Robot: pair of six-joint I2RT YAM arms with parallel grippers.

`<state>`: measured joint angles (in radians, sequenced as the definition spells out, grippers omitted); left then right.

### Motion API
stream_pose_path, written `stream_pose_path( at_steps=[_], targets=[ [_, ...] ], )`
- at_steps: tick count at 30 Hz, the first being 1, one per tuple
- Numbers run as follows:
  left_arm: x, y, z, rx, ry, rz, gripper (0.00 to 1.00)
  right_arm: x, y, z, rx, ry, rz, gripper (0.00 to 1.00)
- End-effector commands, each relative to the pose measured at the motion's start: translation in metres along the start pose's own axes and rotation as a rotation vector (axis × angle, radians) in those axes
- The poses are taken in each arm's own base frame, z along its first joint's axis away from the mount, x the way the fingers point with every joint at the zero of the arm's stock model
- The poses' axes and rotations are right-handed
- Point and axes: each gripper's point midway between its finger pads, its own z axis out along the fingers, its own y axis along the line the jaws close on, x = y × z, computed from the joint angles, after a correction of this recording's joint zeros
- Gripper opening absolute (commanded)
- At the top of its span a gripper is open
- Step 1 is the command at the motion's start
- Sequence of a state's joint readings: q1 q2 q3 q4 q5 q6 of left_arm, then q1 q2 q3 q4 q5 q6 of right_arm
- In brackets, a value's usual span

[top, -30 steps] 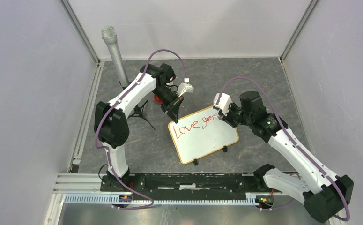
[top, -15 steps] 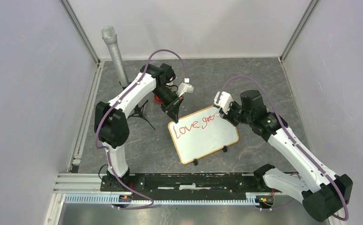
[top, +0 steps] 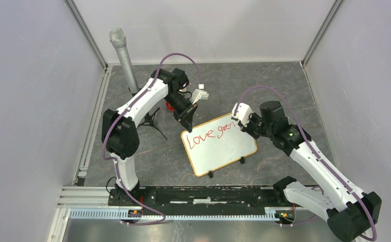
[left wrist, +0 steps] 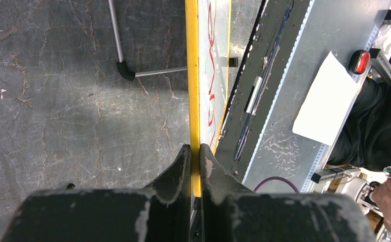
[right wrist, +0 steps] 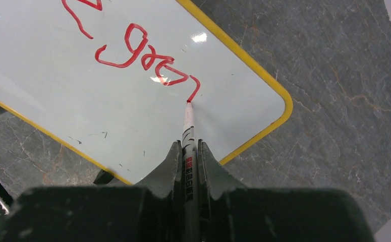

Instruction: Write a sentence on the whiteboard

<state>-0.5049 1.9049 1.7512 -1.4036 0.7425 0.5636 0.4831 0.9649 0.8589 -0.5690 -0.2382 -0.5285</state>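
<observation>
1. The grey stone-patterned table carries everything, with pale walls on three sides.
2. The whiteboard sits near the middle of the table, between the two arms. Its yellowish frame is turned at an angle, and two black clip feet stand on its near edge. From the left wrist it shows edge-on as a thin yellow strip.
3. A silver microphone on a black tripod stands at the far left, well apart from the board.
4. The left gripper is at the board's far left corner, and its fingers are pinched on the frame from both sides.
5. The right gripper hangs over the board's far right corner, with its fingers closed tight around a red marker.
6. The marker's tip touches the white surface at the end of the last red stroke.
7. The sentence reads "Love" and the first cursive letters of a second word, all on one line.
</observation>
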Motion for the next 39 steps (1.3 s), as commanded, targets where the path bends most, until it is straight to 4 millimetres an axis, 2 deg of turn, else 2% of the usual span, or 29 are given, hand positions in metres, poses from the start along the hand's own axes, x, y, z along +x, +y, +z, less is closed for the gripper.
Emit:
stream_pose_path(
  at_steps=[1,5,13,17,23,32,39],
  targets=[
    [-0.003,-0.008,0.001,0.039,-0.002,0.048,0.02,0.006,0.002,-0.002,-0.001,0.013,-0.013,0.0],
    [-0.003,-0.008,0.001,0.038,-0.003,0.047,0.02,-0.001,-0.005,-0.002,0.017,0.001,-0.016,0.0],
    [-0.003,-0.008,0.001,0.037,-0.002,0.046,0.02,-0.03,-0.024,-0.008,0.069,-0.055,-0.014,0.0],
    [-0.003,-0.008,0.001,0.037,-0.002,0.046,0.03,-0.034,-0.027,-0.008,0.075,-0.061,-0.02,0.0],
    [-0.003,-0.007,0.001,0.036,-0.002,0.047,0.03,-0.022,-0.022,-0.005,0.064,-0.032,-0.024,0.0],
    [-0.003,-0.007,0.002,0.039,-0.002,0.046,0.03,0.009,-0.007,-0.003,0.045,0.028,-0.022,0.0],
    [-0.003,-0.007,0.001,0.039,-0.002,0.044,0.03,0.014,-0.005,-0.004,0.049,0.038,-0.023,0.0]
  ],
)
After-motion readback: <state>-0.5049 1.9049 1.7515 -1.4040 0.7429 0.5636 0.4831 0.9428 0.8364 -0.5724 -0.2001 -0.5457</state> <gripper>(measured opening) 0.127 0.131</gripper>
